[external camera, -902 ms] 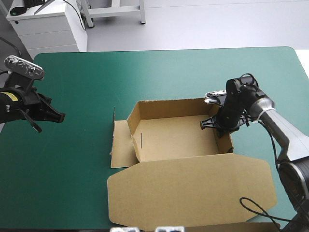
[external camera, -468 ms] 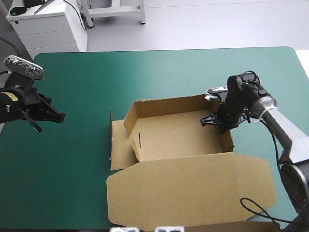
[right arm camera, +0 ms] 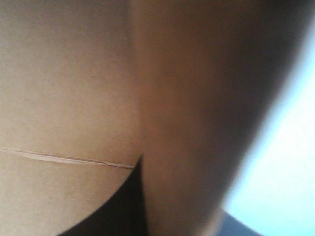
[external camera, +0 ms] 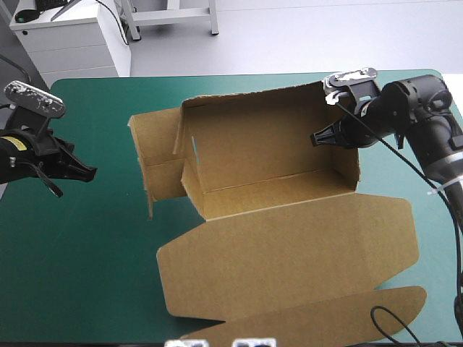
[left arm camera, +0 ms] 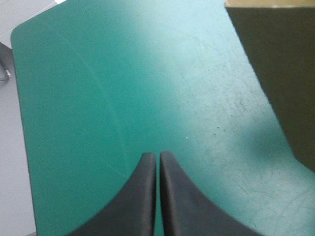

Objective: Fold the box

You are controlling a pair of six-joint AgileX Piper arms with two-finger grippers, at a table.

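Right claw [external camera: 320, 137] pinching the 3 o'clock wall of the brown cut-cardboard box [external camera: 268, 170]
Tray tilted up, likely for folding; left claw [external camera: 91, 173], pressed together, parked clear at 9 o'clock

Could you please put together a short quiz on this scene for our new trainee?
1. Fill in the gap: the fingers of the left end effector, over the teal-green cover, are ____ (open or shut).
2. What holds the box by its wall? A: the left end effector. B: the right end effector. C: both.
3. True or false: the left end effector touches the box.
Key: 1 shut; 2 B; 3 false.
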